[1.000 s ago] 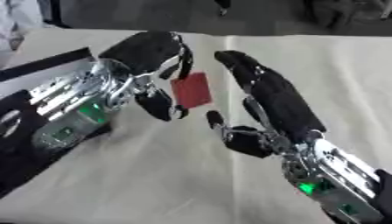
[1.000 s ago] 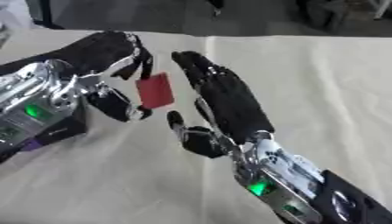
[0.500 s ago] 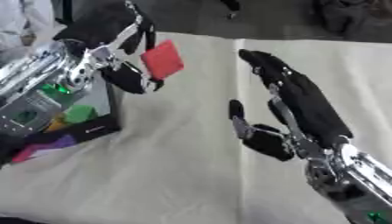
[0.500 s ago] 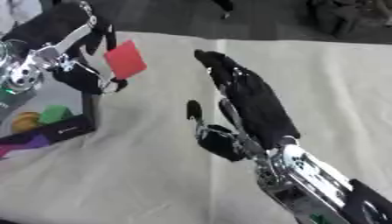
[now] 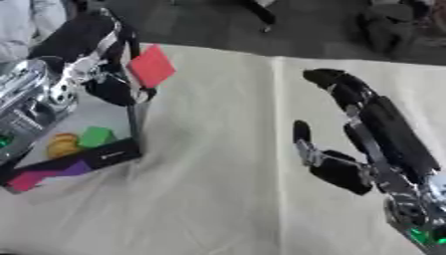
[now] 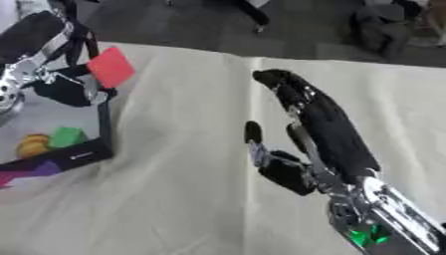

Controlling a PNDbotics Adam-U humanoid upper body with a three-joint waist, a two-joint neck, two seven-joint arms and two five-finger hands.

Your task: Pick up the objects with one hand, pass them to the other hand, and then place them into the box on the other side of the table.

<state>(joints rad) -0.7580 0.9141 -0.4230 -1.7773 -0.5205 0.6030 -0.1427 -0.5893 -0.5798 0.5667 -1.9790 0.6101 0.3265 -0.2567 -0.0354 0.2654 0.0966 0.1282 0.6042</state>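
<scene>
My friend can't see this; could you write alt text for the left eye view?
The robot's left hand holds a red block above an open black box at the table's left. Its right hand hangs open, empty.

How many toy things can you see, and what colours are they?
Red: 1, the red block pinched in the left hand.
Green: 1, the green block in the black box.
Yellow-orange: 1, the rounded yellow-orange thing beside it.
Total: 3. The right hand is open and holds nothing.
</scene>
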